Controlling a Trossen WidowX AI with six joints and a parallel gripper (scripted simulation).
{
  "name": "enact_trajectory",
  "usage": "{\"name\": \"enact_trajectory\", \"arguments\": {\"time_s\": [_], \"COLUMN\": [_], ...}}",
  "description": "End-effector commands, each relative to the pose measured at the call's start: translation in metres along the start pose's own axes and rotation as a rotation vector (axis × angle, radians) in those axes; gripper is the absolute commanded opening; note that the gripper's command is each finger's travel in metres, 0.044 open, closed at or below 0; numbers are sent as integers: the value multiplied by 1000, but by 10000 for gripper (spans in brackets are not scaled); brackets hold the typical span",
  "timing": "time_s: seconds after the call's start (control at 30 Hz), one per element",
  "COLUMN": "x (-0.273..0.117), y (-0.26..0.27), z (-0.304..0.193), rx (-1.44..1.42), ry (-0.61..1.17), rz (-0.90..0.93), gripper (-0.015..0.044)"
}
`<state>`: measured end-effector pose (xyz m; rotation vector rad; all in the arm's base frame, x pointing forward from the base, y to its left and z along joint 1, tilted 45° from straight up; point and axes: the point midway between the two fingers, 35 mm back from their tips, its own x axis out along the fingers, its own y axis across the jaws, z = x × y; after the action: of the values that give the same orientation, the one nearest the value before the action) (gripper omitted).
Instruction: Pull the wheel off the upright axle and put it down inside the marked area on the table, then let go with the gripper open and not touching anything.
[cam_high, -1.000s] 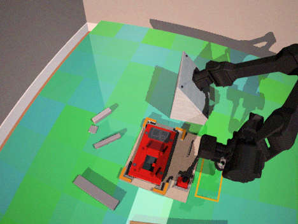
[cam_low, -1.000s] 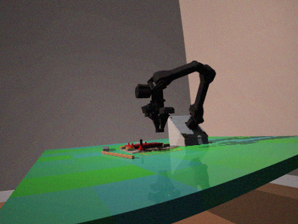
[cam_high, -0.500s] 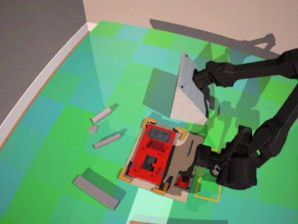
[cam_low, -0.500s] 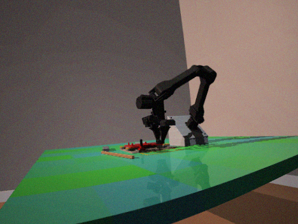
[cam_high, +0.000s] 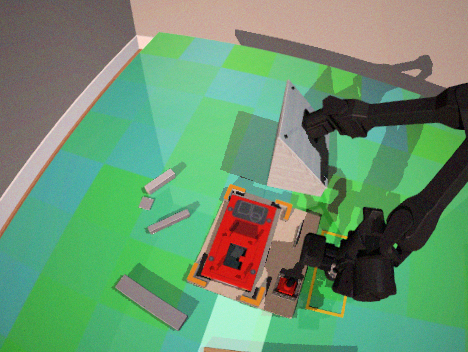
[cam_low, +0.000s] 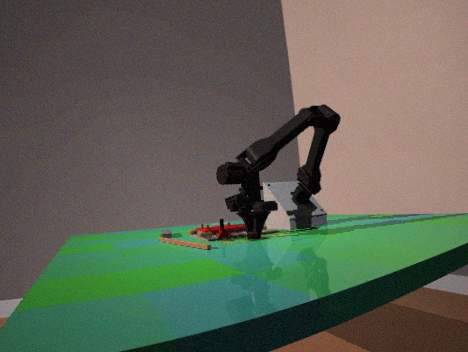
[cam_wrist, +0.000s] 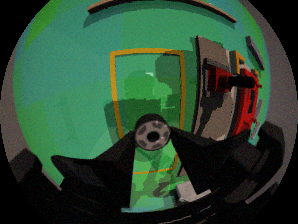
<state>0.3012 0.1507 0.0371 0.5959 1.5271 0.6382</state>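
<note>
While the end effector (cam_wrist: 153, 137) grips the wheel (cam_wrist: 152, 135) over the orange outline (cam_wrist: 119, 90) at frame centre, lower it flat onto the bench (cam_wrist: 67, 76) before opening.

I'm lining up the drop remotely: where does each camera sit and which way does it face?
Top: high above, looking down at the red board and orange outline; only part of the arm shows.
Exterior: low, off the table, side-on; full arm shows.
Wrist: behind the pincer, facing down; fingers hold the wheel.
Top and wrist both show the outline.
</note>
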Motion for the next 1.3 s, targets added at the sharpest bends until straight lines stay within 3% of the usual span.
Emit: {"name": "enact_trajectory", "arguments": {"time_s": [0.0, 0.17, 0.4, 0.53, 0.73, 0.9, 1.27], "x": [0, -6, -58, -60, -84, -106, -106], "y": [1, 0, -1, 0, -27, -40, -40], "z": [0, 1, 0, 0, -39, -81, -83], "rx": [-3, -2, 10, 11, 22, 16, 16], "ry": [0, 0, -2, -2, 0, 3, 3], "rz": [0, -1, 1, 1, -12, -4, -3], "gripper": [184, 300, 300, 300, 440, 440, 440]}}
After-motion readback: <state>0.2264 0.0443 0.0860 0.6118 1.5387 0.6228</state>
